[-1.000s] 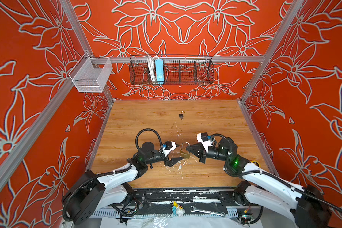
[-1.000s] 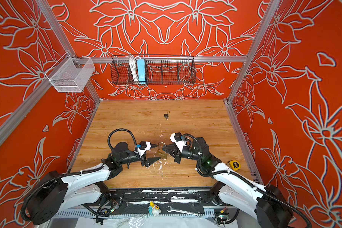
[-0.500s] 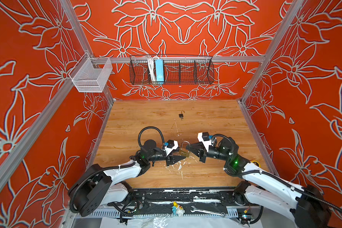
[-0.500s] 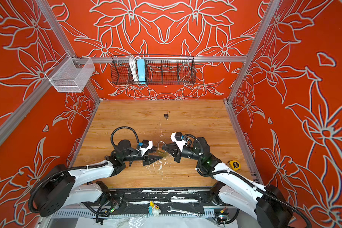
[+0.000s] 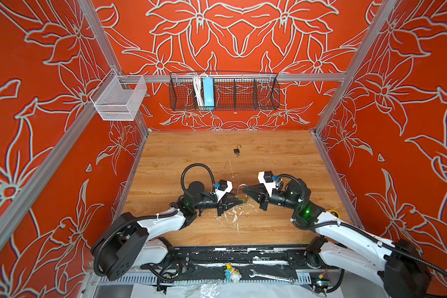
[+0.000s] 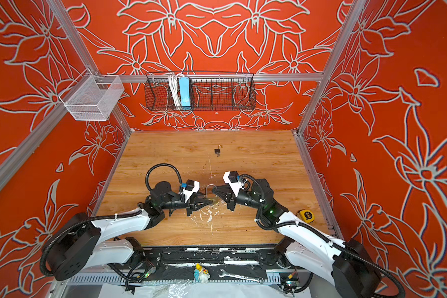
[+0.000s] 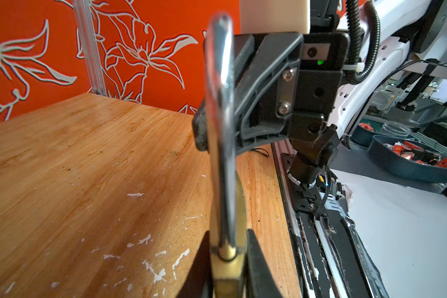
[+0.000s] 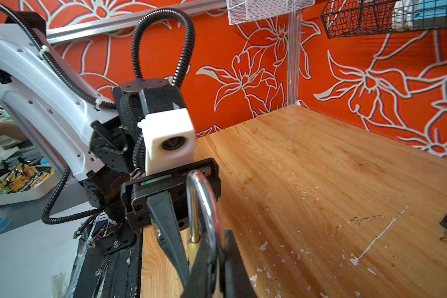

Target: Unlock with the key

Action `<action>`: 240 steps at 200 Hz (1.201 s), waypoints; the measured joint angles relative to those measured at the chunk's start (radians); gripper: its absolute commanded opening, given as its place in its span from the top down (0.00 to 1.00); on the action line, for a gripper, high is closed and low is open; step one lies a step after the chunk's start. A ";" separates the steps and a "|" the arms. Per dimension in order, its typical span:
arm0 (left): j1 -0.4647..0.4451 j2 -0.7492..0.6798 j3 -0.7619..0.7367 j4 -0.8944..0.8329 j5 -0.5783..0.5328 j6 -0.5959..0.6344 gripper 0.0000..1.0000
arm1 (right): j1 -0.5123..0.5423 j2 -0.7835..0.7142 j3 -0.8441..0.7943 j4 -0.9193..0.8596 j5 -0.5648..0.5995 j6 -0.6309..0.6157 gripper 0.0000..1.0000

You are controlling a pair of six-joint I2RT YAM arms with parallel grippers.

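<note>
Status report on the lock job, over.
Left gripper clamped on brass padlock body. Right gripper pinching its shackle. Small black padlock lies farther back, clear of both.

Both arms reach well above the near half of the worktop (image 5: 191,154), forearms angled inward, so the claws meet tip to tip at the middle. The left claw (image 5: 239,200) pinches the brass padlock (image 7: 221,154) by its body. The right claw (image 5: 245,190) clamps its shackle.

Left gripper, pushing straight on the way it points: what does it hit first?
The right gripper, most likely: it faces the left gripper tip to tip, with only the brass padlock between them. Both grip it.
</note>
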 measured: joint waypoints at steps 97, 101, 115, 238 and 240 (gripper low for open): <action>-0.006 -0.042 -0.013 -0.056 -0.527 -0.400 1.00 | 0.093 -0.054 0.003 -0.111 0.522 -0.025 0.32; -0.006 -0.046 -0.013 -0.061 -0.544 -0.427 1.00 | 0.113 -0.047 0.003 -0.110 0.535 -0.035 0.32; -0.006 -0.073 -0.008 -0.109 -0.607 -0.513 1.00 | 0.174 -0.023 0.003 -0.110 0.578 -0.068 0.32; -0.051 -0.135 0.053 -0.269 -0.733 -0.826 1.00 | 0.327 0.219 0.090 -0.120 0.748 -0.148 0.39; -0.054 -0.135 0.053 -0.270 -0.734 -0.827 1.00 | 0.327 0.220 0.092 -0.120 0.751 -0.148 0.40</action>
